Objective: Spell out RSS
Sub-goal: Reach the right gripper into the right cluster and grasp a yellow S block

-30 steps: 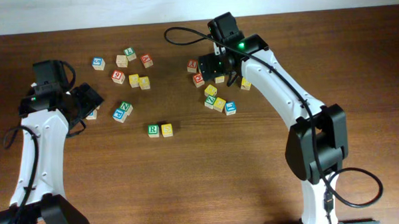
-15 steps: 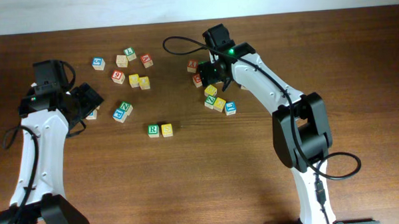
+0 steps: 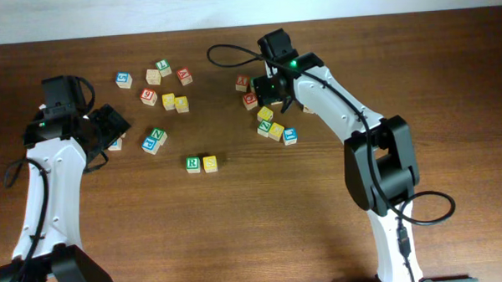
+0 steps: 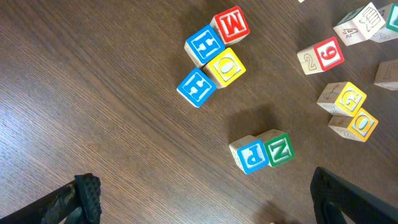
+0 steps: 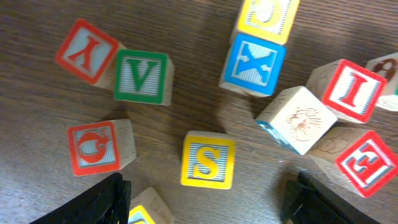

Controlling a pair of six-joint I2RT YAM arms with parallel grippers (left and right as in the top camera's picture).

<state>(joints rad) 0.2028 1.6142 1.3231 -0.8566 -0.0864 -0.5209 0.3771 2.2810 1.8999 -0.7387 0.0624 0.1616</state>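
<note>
the green r cube point(image 3: 192, 163) and a yellow s cube point(image 3: 209, 163) sit slightly apart, side by side, on the worktop point(image 3: 262, 224). a second yellow s cube point(image 5: 208, 160) lies between the right fingers point(image 5: 102, 202), which are wide and not touching it. the left fingers point(image 4: 348, 199) are wide, holding nothing.
</note>
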